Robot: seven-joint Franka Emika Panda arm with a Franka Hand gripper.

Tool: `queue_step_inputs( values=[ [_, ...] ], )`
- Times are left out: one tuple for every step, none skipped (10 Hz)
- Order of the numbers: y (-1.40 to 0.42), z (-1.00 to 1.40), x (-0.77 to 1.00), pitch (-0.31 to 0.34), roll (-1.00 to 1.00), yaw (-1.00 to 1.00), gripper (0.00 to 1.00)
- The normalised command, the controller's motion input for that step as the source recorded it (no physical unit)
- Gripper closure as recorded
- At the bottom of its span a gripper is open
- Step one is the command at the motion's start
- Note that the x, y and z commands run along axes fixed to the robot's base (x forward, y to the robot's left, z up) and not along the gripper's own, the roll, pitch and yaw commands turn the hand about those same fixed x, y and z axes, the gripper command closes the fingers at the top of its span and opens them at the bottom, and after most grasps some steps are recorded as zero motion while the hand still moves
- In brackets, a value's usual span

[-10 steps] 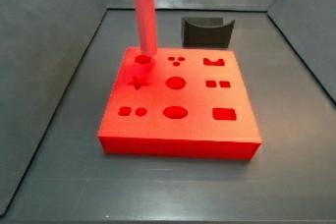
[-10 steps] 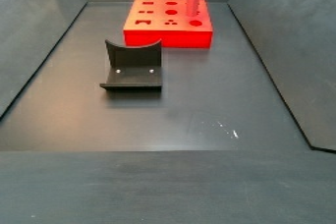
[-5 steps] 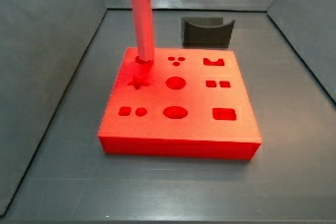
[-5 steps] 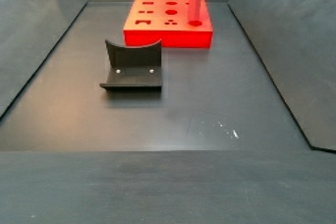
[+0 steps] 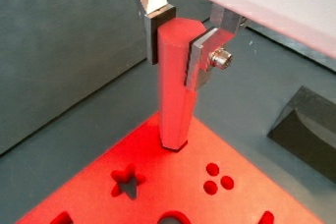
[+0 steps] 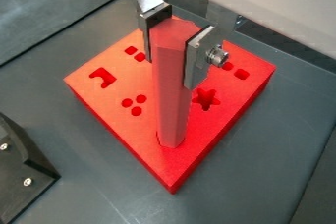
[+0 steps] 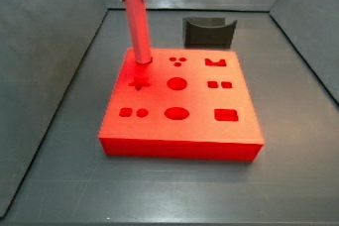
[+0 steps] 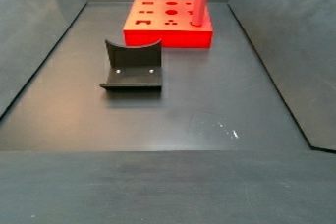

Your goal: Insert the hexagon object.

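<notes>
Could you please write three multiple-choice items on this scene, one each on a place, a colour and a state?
1. Where does the hexagon object stand?
A. on the floor beside the red block
B. at a corner hole of the red block
C. on the dark grey curved block

2. What colour is the hexagon object?
A. red-pink
B. blue
C. green

3. How is the gripper set?
A. open, far from the rod
B. shut on the rod's upper part
C. out of view

Answers: 1 B, its lower end meets a corner hole in both wrist views. 2 A, all views show it. 3 B, the fingers press its sides.
</notes>
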Motion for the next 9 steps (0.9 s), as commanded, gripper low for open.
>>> queue_step_inputs(
  values=[
    [0.00, -0.19, -0.13, -0.131, -0.12, 0.00, 1.00],
    [0.00, -0.21, 0.00, -0.089, -0.10, 0.06, 1.00],
    [-0.04, -0.15, 0.13, -0.031, -0.06, 0.05, 1.00],
    [-0.09, -0.11, 0.16, 0.000, -0.01, 0.04, 1.00],
    [-0.10, -0.10, 0.20, 0.000, 0.00, 0.02, 1.00],
    [-0.11, -0.05, 0.22, 0.001, 0.00, 0.01, 1.00],
    [0.00, -0.15, 0.02, 0.000, 0.00, 0.00, 1.00],
    [0.00, -0.29, -0.06, 0.010, 0.03, 0.00, 1.00],
    [-0.10, -0.53, -0.05, 0.106, 0.18, 0.00, 1.00]
  ],
)
